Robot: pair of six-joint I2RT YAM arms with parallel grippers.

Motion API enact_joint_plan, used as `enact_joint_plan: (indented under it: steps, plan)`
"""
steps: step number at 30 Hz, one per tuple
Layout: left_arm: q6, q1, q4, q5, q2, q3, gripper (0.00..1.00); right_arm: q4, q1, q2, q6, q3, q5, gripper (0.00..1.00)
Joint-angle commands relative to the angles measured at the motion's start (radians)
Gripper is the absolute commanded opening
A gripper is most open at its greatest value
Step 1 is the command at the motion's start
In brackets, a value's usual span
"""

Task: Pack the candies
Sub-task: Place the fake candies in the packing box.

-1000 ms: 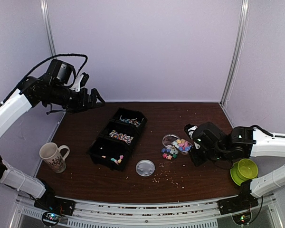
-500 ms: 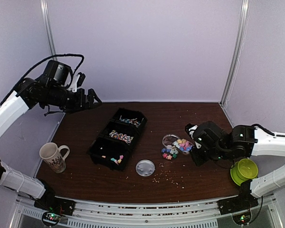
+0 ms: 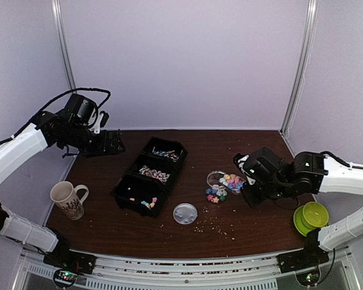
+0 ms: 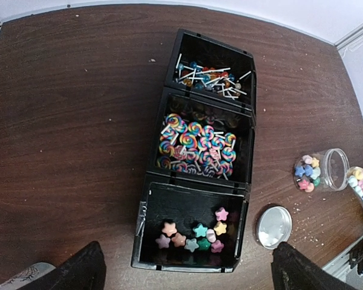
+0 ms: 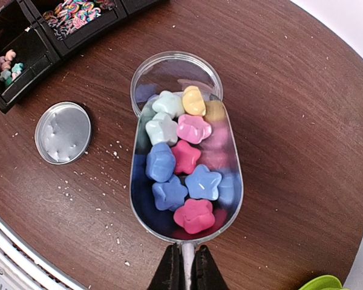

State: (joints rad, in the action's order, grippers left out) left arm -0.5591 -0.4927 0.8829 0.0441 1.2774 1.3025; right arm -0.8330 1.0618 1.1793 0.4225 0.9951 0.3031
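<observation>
Pink, blue, white and yellow star candies (image 5: pixel 184 163) fill a clear plastic scoop (image 5: pixel 230 181). My right gripper (image 5: pixel 186 269) is shut on the scoop's thin handle. The scoop's tip rests at the mouth of a clear jar (image 5: pixel 169 69) lying on its side. That jar (image 3: pixel 216 179) holds a few candies (image 3: pixel 216 194) at its closed end. A black three-compartment tray (image 4: pixel 143 223) holds star candies (image 4: pixel 193 235), swirl lollipops (image 4: pixel 196 145) and small lollipops (image 4: pixel 209 75). My left gripper (image 4: pixel 190 269) hangs open high over the tray's star compartment, and it (image 3: pixel 116 144) shows at the back left.
The jar's round metal lid (image 3: pixel 185 213) lies to the right of the tray. Pale crumbs (image 3: pixel 215 226) are scattered near the front edge. A patterned mug (image 3: pixel 68 199) stands at the left, a green bowl-like item (image 3: pixel 310 217) at the right. Walls close the back and sides.
My left arm has come down and drawn slightly outward over the back left, still open. The right gripper with the loaded scoop has stayed almost in place.
</observation>
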Motion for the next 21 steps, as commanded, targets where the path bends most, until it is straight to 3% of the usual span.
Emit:
enact_joint_plan:
  steps: [1, 9, 21]
  plan:
    - [0.051, 0.016, -0.088, 0.030, 0.017, -0.033, 0.98, -0.062, 0.000, 0.035, -0.014, 0.080, 0.005, 0.00]
    - [0.096, 0.039, -0.208, 0.072, 0.054, -0.136, 0.98, -0.220, -0.001, 0.152, -0.029, 0.224, 0.000, 0.00]
    - [0.138, 0.067, -0.270, 0.091, 0.049, -0.206, 0.98, -0.282, -0.035, 0.195, -0.039, 0.282, -0.023, 0.00]
